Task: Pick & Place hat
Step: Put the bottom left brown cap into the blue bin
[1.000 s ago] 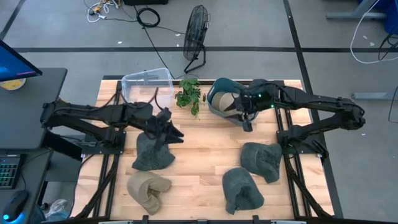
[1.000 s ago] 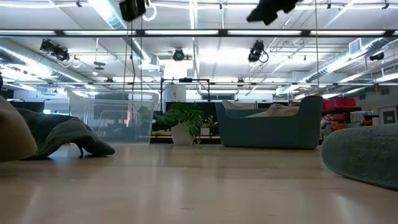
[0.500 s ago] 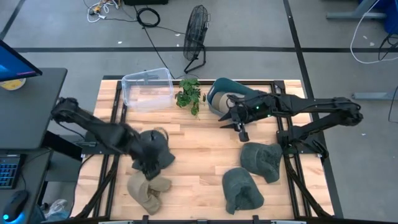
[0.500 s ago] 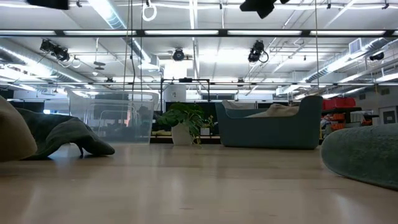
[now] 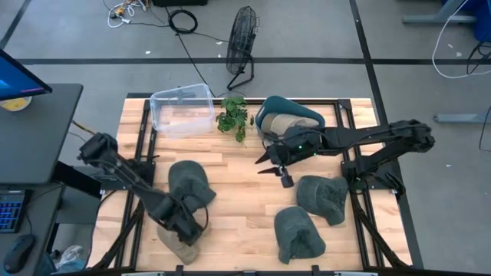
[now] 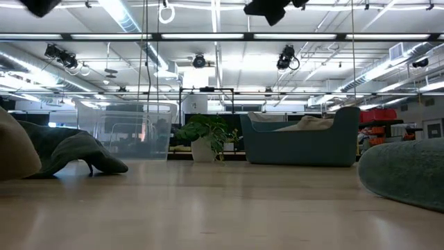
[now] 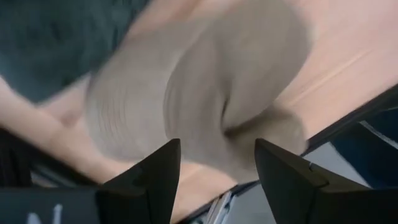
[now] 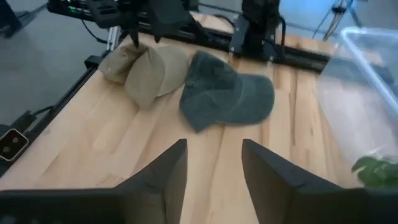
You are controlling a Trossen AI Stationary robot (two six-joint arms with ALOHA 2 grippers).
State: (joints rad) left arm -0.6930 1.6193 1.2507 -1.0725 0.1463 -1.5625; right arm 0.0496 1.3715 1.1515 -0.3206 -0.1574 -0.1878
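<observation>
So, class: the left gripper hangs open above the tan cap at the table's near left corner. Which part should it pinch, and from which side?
Probably the raised fold of the crown, from straight above. The tan cap lies crumpled on the table, its soft crown bunched into a ridge that two fingers can close across. The left gripper already hangs open over that ridge. The flat brim offers less to pinch.

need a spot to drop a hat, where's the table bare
Bare wood runs down the middle of the wooden table, between the dark green cap and the two green hats. Crowded: the back edge with clear plastic bin, small plant and teal basket; the left gripper over the beige cap.
</observation>
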